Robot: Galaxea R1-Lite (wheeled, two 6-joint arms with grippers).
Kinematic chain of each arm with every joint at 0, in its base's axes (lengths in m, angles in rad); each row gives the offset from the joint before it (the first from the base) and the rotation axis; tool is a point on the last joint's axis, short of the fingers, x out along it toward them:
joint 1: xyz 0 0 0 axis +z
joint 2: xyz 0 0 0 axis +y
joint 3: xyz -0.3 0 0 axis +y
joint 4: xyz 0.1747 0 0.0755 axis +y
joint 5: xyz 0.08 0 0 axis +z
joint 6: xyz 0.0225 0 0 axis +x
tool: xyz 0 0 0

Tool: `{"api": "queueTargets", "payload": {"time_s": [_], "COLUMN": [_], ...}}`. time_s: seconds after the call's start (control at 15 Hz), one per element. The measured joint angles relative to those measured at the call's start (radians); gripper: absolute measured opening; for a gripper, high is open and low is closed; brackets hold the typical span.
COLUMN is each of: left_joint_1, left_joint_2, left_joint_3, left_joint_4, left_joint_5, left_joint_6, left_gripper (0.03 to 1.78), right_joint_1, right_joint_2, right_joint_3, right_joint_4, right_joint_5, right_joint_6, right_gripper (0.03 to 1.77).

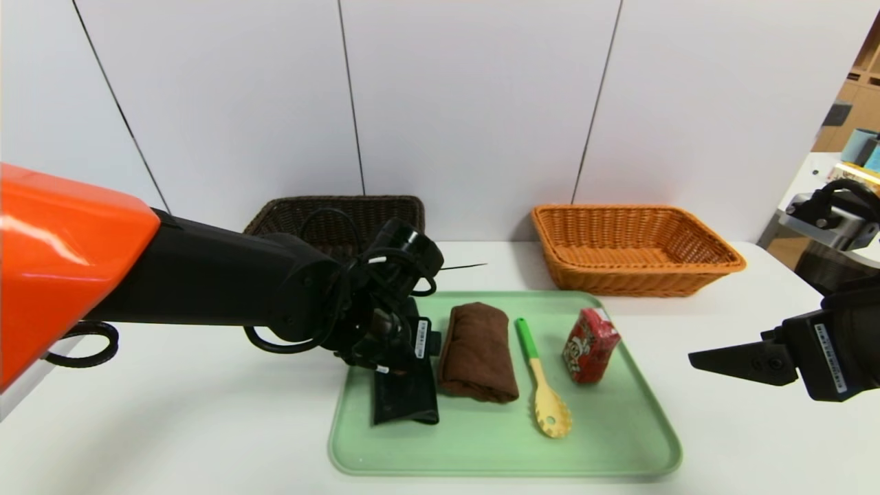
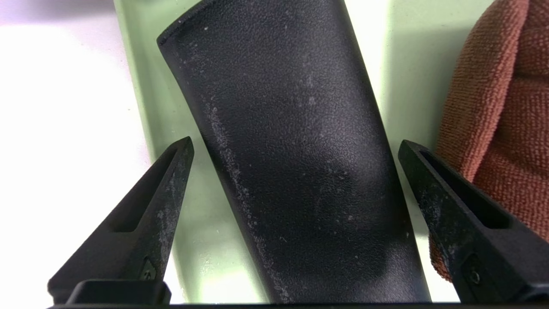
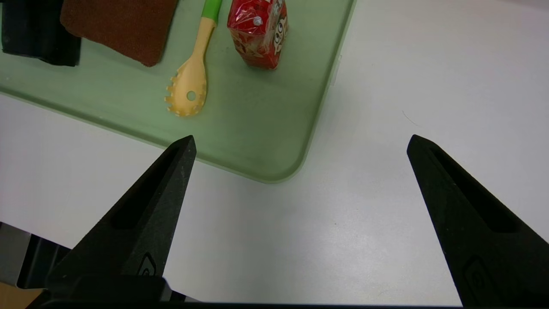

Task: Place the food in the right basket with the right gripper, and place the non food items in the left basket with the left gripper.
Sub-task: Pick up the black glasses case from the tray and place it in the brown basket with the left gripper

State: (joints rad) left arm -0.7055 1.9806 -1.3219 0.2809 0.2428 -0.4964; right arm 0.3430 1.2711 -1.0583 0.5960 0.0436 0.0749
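Wicker baskets [image 1: 636,251] sit empty; your spread left gripper [image 2: 296,148] straddles the black textured case [image 2: 296,171]; right gripper [image 3: 300,141] waits spread.

I see my left gripper [image 2: 296,148] spread wide around the black case [image 2: 296,150], brown towel [image 2: 502,128] beside it on the green tray [image 2: 148,107].

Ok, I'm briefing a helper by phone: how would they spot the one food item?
Find the green tray on the white table. Of the four things on it, the snack pack stands farthest right, beside the spoon: red, shiny, printed.
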Motion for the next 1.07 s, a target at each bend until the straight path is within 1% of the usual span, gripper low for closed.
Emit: {"api": "queueTargets", "payload": {"time_s": [0.13, 0.2, 0.33, 0.47, 0.6, 0.8, 0.93, 1.07], "left_joint_1": [0.000, 0.000, 0.000, -0.001, -0.001, -0.001, -0.002, -0.001], "left_joint_2": [0.006, 0.008, 0.010, 0.011, 0.011, 0.002, -0.018, -0.047], "left_joint_3": [0.001, 0.001, 0.001, 0.001, 0.001, 0.003, 0.003, 0.003], "left_joint_4": [0.001, 0.001, 0.000, 0.001, 0.002, 0.007, 0.013, 0.017], "left_joint_5": [0.001, 0.001, 0.002, 0.002, 0.002, 0.003, 0.002, 0.001], "left_joint_6": [0.000, 0.000, -0.001, -0.001, -0.002, -0.001, 0.000, 0.002], "left_gripper": [1.68, 1.48, 1.17, 0.94, 0.80, 0.75, 0.68, 0.66], "right_joint_1": [0.000, 0.000, 0.000, 0.000, 0.000, 0.000, 0.000, 0.000], "right_joint_2": [-0.002, -0.004, -0.007, -0.008, -0.012, -0.017, -0.020, -0.022], "right_joint_3": [0.000, 0.000, 0.000, 0.000, 0.001, 0.001, 0.001, 0.001], "right_joint_4": [0.000, 0.000, 0.001, 0.001, 0.002, 0.002, 0.002, 0.002], "right_joint_5": [0.000, 0.000, 0.000, 0.001, 0.000, 0.001, 0.001, 0.000], "right_joint_6": [0.000, 0.000, 0.000, 0.000, 0.000, 0.000, 0.000, 0.000], "right_gripper": [1.70, 1.70, 1.70, 1.70, 1.70, 1.70, 1.70, 1.70]}}
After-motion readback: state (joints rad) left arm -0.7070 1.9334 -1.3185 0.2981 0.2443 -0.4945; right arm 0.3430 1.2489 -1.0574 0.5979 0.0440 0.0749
